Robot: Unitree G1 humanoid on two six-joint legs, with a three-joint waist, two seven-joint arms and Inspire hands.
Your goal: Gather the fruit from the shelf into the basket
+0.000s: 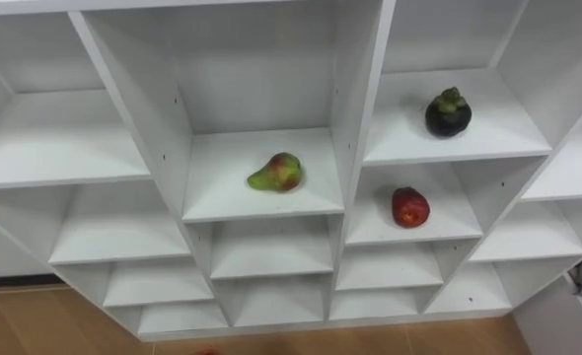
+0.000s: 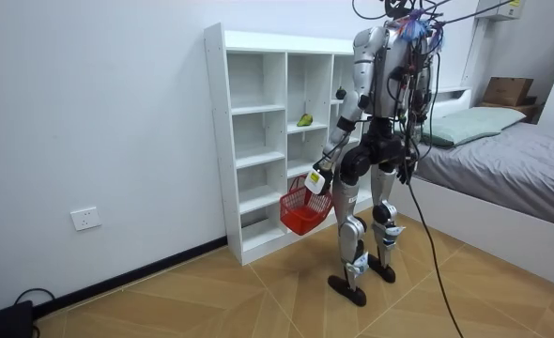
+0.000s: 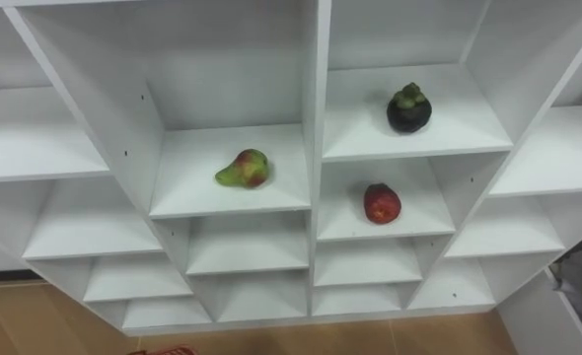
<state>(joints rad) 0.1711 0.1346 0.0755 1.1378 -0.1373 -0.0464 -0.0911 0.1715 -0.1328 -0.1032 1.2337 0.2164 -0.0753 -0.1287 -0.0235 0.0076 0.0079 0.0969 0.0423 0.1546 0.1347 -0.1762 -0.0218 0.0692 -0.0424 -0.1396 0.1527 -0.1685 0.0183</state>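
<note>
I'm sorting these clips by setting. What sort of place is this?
Probably a bedroom: a bed with a pillow stands near a white cubby shelf holding a pear, over wooden flooring.

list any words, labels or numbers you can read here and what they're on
None can be read. The white shelf unit, green-red pear, dark round mangosteen and red apple bear no print; the red plastic basket hanging from the left hand and the brown cardboard box are too small to tell.
</note>
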